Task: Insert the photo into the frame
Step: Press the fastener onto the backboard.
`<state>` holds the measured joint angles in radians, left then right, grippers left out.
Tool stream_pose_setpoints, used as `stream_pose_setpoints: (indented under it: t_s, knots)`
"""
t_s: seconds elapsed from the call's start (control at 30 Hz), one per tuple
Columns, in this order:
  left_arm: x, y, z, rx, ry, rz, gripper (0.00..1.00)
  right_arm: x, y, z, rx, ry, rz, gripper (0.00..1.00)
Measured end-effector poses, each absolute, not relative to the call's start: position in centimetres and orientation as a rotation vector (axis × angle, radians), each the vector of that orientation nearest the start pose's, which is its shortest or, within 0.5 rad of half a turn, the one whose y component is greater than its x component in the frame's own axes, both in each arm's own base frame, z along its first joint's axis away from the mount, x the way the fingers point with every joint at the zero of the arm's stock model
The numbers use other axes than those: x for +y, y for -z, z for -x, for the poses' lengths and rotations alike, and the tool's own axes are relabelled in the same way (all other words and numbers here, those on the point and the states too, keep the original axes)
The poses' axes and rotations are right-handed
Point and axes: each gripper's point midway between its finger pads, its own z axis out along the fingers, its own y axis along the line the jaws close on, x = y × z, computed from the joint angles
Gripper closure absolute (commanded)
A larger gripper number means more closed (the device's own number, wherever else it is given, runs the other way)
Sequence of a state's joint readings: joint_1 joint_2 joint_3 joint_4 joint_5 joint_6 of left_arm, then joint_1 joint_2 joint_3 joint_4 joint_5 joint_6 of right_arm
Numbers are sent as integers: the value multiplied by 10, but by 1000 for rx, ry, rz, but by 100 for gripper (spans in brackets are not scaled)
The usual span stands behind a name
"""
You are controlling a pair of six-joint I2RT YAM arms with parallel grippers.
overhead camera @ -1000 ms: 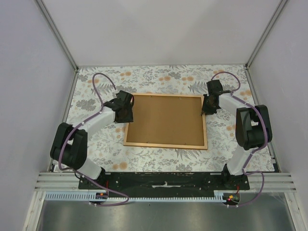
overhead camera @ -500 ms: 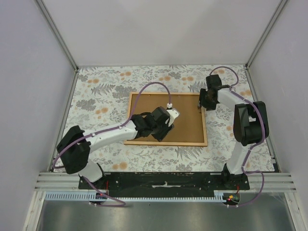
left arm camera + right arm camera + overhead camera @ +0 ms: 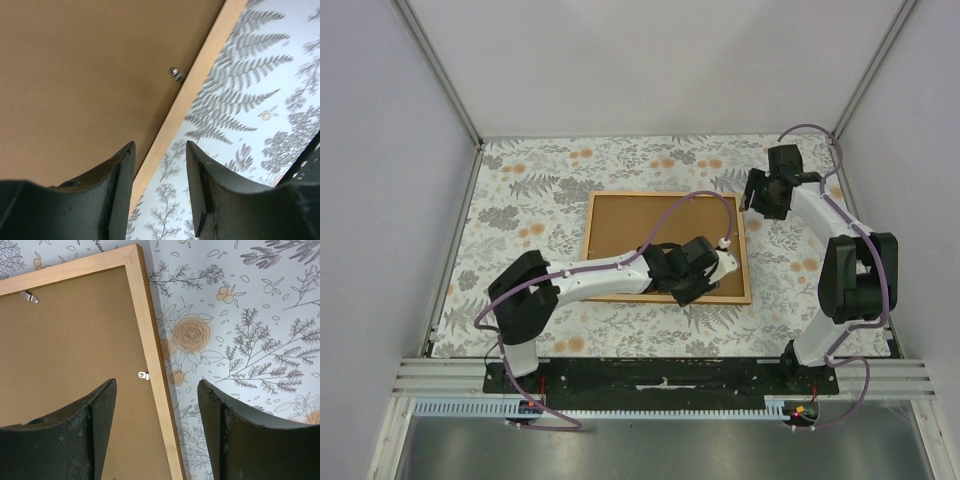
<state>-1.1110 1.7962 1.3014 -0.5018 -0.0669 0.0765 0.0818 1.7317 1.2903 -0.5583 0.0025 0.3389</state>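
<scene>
The frame (image 3: 744, 250) lies face down on the flowered tablecloth, with the brown backing board (image 3: 640, 240) filling it. The photo is not in view. My left gripper (image 3: 712, 275) is open and empty, low over the frame's near right part. In the left wrist view the left gripper (image 3: 160, 147) straddles the wooden rail (image 3: 200, 80) beside the board (image 3: 75, 75). My right gripper (image 3: 757, 200) is open and empty above the frame's far right corner. In the right wrist view the right gripper (image 3: 157, 390) hangs over the right rail (image 3: 147, 325) and the board (image 3: 75, 340).
Small metal clips (image 3: 144, 375) (image 3: 176, 74) sit on the inner edge of the rails; another clip (image 3: 29, 296) is on the far rail. The flowered tablecloth (image 3: 520, 200) surrounds the frame. Grey walls close in the left, right and back.
My left arm has swept from the frame's left edge across the board to its near right part. My right gripper has drawn back from the right rail toward the far right corner.
</scene>
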Motion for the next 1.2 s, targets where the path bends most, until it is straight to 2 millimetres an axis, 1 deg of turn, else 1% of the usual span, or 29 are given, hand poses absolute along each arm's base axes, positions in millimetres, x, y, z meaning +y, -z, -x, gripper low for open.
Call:
stream_pose_setpoints:
  t_s: [0.1,0.17,0.23,0.27,0.33,0.43,0.5,0.63,0.7,0.8,0.87,0.97,1.0,1.2]
  knots:
    - [-390,-73,-197,2148,301,-1453,52,42,-102,-405,2532,-160,-360,29]
    - [-397,-74,-205,2166,270,-1398,52,41,-102,-402,2531,-174,-377,32]
    - [-400,-77,-220,2202,212,-1281,52,41,-98,-398,2542,-192,-388,37]
    - [-399,-80,-227,2221,190,-1214,52,41,-95,-396,2552,-198,-393,41]
    - [-390,-84,-238,2269,143,-1086,52,42,-88,-390,2571,-207,-396,45]
    - [-376,-85,-248,2333,87,-945,51,45,-73,-379,2608,-228,-402,52]
    - [-366,-83,-249,2378,58,-874,51,48,-63,-369,2639,-239,-399,54]
    - [-355,-78,-246,2455,43,-772,51,56,-44,-350,2698,-239,-382,55]
    - [-352,-77,-244,2482,42,-735,51,60,-39,-343,2718,-234,-365,55]
    - [-351,-76,-242,2504,53,-709,50,66,-35,-338,2733,-225,-337,55]
    - [-352,-78,-240,2512,72,-709,50,69,-34,-337,2735,-210,-319,58]
    - [-355,-88,-236,2501,132,-709,48,68,-32,-336,2737,-167,-304,66]
    - [-356,-91,-235,2494,150,-709,47,67,-31,-336,2738,-149,-301,67]
    - [-355,-114,-226,2413,283,-765,45,64,-27,-338,2747,-96,-292,66]
